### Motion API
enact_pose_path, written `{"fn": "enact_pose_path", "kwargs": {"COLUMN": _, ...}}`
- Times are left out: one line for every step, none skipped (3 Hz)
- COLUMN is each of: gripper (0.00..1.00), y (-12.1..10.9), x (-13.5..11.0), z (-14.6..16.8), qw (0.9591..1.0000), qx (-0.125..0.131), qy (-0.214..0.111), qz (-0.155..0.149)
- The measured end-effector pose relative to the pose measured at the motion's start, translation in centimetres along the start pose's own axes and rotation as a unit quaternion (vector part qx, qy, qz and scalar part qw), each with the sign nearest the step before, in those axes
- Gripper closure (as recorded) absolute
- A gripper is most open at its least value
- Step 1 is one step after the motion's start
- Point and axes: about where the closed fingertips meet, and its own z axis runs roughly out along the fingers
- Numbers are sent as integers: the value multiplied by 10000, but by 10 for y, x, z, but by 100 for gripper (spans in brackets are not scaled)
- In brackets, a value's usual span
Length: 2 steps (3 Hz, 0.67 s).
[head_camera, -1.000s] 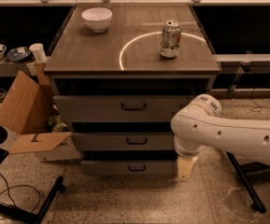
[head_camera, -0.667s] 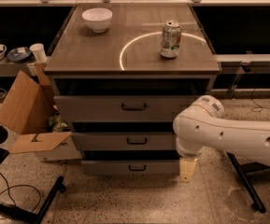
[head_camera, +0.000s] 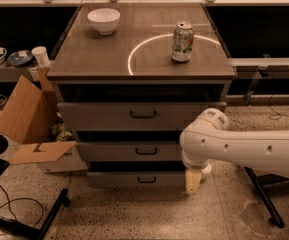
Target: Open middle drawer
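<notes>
The grey three-drawer cabinet (head_camera: 144,69) stands in the middle of the camera view. The middle drawer (head_camera: 114,152) has a low flat grey front and a small dark handle (head_camera: 146,151) at its centre, with a dark gap above the front. My white arm (head_camera: 234,146) reaches in from the right and covers the right end of the middle drawer. My gripper (head_camera: 194,181) hangs as a cream-coloured end below the arm, in front of the right part of the lowest drawer (head_camera: 134,179), right of and below the middle handle.
The taller top drawer (head_camera: 109,116) sits above. A white bowl (head_camera: 104,20) and a drink can (head_camera: 182,42) stand on the cabinet top. An open cardboard box (head_camera: 31,119) lies on the floor at the left. A black stand base (head_camera: 29,219) is at the lower left.
My arm has only shifted slightly in front of the cabinet's lower right. The drawers have not visibly moved.
</notes>
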Motion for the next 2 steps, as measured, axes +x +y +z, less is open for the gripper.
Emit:
{"fn": "enact_pose_path", "kwargs": {"gripper": 0, "y": -19, "x": -19, "z": 54, "qw": 9998, "qx": 105, "qy": -71, "qz": -173}}
{"fn": "enact_pose_path", "kwargs": {"gripper": 0, "y": -39, "x": -33, "z": 105, "qw": 9994, "qx": 164, "qy": -167, "qz": -259}}
